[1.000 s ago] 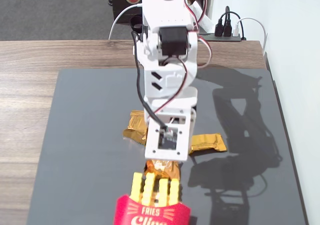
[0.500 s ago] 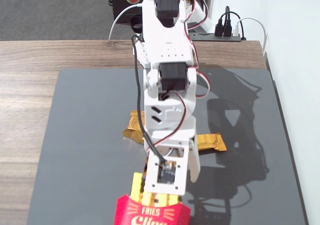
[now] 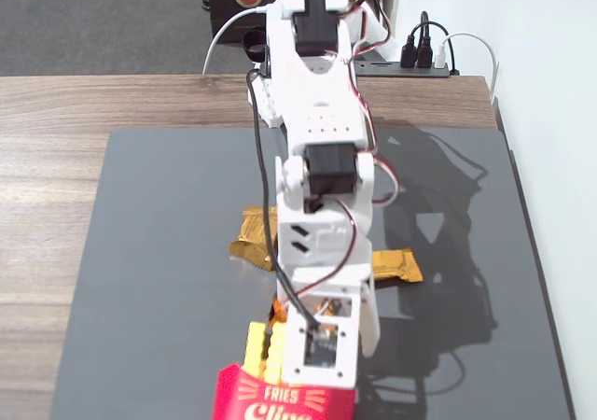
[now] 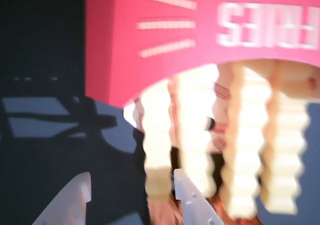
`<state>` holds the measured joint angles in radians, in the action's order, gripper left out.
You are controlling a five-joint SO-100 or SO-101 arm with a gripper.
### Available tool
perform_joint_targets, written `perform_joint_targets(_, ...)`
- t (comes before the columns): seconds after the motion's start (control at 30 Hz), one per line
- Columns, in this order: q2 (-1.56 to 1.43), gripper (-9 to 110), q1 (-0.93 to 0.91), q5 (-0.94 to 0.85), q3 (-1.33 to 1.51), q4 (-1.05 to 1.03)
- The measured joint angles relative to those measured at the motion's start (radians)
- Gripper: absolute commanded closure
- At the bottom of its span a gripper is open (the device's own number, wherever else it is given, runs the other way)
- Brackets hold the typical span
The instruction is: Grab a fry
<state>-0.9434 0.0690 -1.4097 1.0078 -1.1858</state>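
Fixed view showed a wooden table [image 3: 56, 196] with a large dark grey mat [image 3: 159, 280] on it, and the white arm [image 3: 317, 159] stretched over the middle of the mat toward the camera. The arm covered most of what lay under it. A crumpled gold wrapper [image 3: 250, 238] was at its left side and another gold wrapper [image 3: 399, 265] at its right side, both partly hidden. The red carton [image 3: 280, 399] stood at the bottom edge and was cut off there. In the wrist view the carton [image 4: 150, 30] appeared upside down and blurred. Pale yellow fries stood in its mouth, running up and down in the picture, their edges looking wavy. One fry [image 4: 159, 150] had its free end between the two white fingertips of the gripper [image 4: 132, 182]. The jaws stood moderately open. I could not tell if they touched the fry.
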Motion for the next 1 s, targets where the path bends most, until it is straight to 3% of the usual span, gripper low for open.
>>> perform_joint_targets(0.23, 0.043, 80, 0.008, 0.011, -0.041, 0.003)
perform_joint_targets(0.43, 0.043, 101, 0.008, 0.014, -0.052, 0.003)
perform_joint_targets(1.0, 0.026, 101, 0.014, 0.057, -0.063, -0.083)
